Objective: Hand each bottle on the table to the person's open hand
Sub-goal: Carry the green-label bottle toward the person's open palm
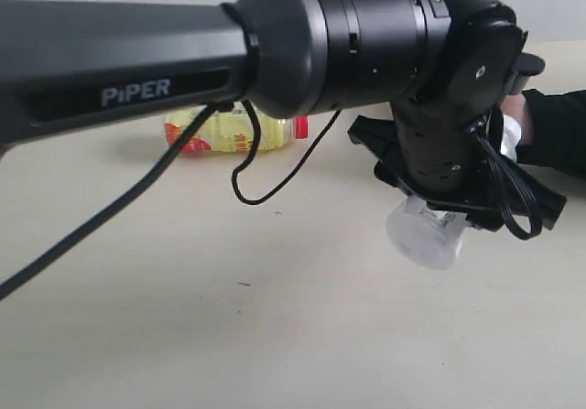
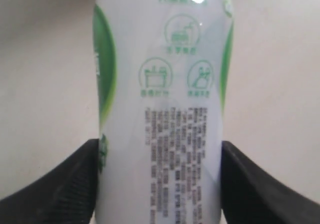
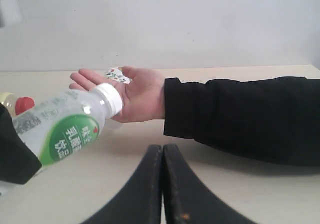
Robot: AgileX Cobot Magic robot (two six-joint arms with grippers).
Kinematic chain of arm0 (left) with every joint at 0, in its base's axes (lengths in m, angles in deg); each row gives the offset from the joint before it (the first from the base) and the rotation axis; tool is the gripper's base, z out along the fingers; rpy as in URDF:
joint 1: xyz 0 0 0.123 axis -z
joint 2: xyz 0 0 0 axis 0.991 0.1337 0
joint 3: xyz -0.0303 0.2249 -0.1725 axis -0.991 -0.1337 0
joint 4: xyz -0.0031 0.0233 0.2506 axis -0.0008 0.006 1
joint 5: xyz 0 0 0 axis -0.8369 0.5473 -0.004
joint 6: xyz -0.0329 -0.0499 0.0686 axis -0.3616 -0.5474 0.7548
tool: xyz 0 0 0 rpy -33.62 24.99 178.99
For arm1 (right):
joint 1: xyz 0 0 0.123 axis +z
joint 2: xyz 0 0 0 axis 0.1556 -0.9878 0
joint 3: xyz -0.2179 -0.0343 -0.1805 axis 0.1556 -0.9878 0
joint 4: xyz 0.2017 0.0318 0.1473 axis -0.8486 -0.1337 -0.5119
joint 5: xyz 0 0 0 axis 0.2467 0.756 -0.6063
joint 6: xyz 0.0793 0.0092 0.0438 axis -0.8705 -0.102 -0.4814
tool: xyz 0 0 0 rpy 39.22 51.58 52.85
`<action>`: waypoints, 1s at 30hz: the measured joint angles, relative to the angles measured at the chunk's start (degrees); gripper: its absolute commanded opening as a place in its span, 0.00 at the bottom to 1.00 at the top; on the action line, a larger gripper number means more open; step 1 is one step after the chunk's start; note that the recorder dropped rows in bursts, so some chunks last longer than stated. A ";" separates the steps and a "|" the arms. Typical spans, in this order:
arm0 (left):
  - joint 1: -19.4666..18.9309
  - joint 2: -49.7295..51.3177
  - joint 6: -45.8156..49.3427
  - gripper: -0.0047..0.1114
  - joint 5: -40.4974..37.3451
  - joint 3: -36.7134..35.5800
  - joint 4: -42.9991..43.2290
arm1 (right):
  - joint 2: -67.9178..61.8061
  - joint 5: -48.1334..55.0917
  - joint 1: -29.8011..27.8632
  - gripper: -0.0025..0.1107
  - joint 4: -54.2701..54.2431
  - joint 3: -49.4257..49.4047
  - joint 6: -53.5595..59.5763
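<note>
Above the broad pale beige tabletop (image 1: 183,327), the left gripper (image 2: 160,146) is clamping a whitish plastic bottle with a white cap and green-marked label (image 2: 160,108), its two black fingers (image 2: 65,184) pressing the bottle's sides. The left wrist view is showing only green icons and fine print up close. The right wrist view is showing more: the bottle (image 3: 70,126) is tilting cap-first toward a person's open hand (image 3: 132,91), palm up at the end of a black sleeve (image 3: 240,119); whether cap and palm are touching is unclear. A small white printed object (image 3: 116,74) is on the table behind that hand. The right gripper (image 3: 163,151) is holding nothing, its jaws pressed together. The exterior view, largely blocked by the left arm (image 1: 119,52), is showing a yellow plastic bottle with a red cap (image 1: 229,130) lying on its side on the table, well apart from the held bottle.
</note>
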 measured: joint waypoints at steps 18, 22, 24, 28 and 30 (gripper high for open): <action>-1.59 -3.07 -15.50 0.06 23.01 0.00 -0.21 | 0.00 0.00 0.00 0.02 0.00 0.00 0.00; -4.34 -3.07 -22.12 0.06 25.45 0.00 -0.32 | 0.00 0.00 0.00 0.02 0.00 0.00 0.00; -5.30 -3.07 -23.61 0.06 26.31 0.00 -0.32 | 0.00 0.00 0.00 0.02 0.00 0.00 0.00; -6.77 -3.07 -26.66 0.06 29.19 0.00 -0.32 | 0.00 0.00 0.00 0.02 0.00 0.00 0.00; -6.92 -2.78 -27.68 0.06 30.86 0.00 -0.32 | 0.00 0.00 0.00 0.02 0.00 0.00 0.00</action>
